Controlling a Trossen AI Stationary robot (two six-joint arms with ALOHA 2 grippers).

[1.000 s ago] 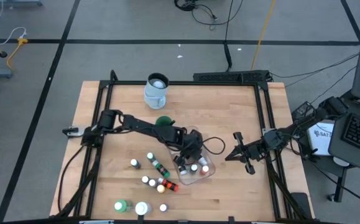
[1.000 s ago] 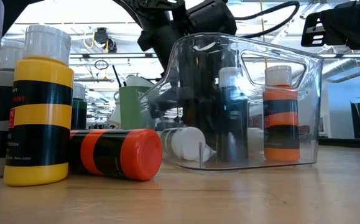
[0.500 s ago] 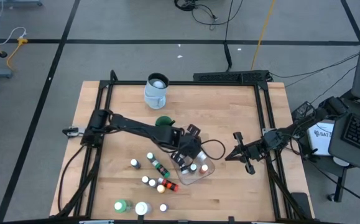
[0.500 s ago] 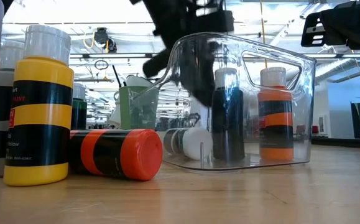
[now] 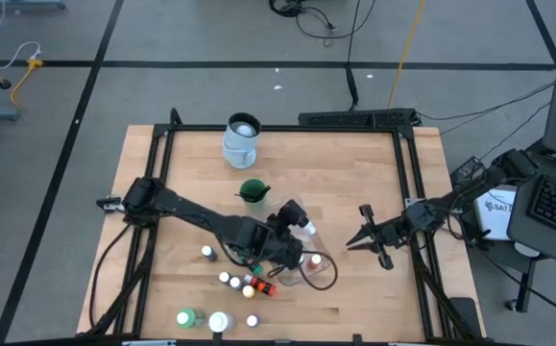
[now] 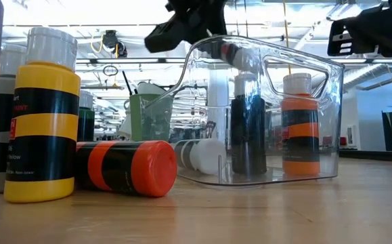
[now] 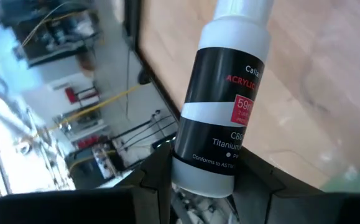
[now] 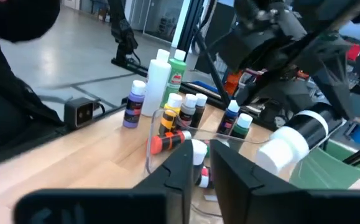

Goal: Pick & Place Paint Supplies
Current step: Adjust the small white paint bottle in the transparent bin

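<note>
L gripper (image 5: 292, 223) clamped on white paint bottle (image 7: 220, 112) base, above tub's (image 6: 270, 115) 10 o'clock corner. Light, rigid, slick; grip near the base. R gripper (image 5: 366, 237) at 3 o'clock, jaws barely apart.

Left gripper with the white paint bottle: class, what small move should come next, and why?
Probably lower it into the clear tub. The left gripper holds the white paint bottle above the tub's rim, where other bottles already stand upright.
</note>
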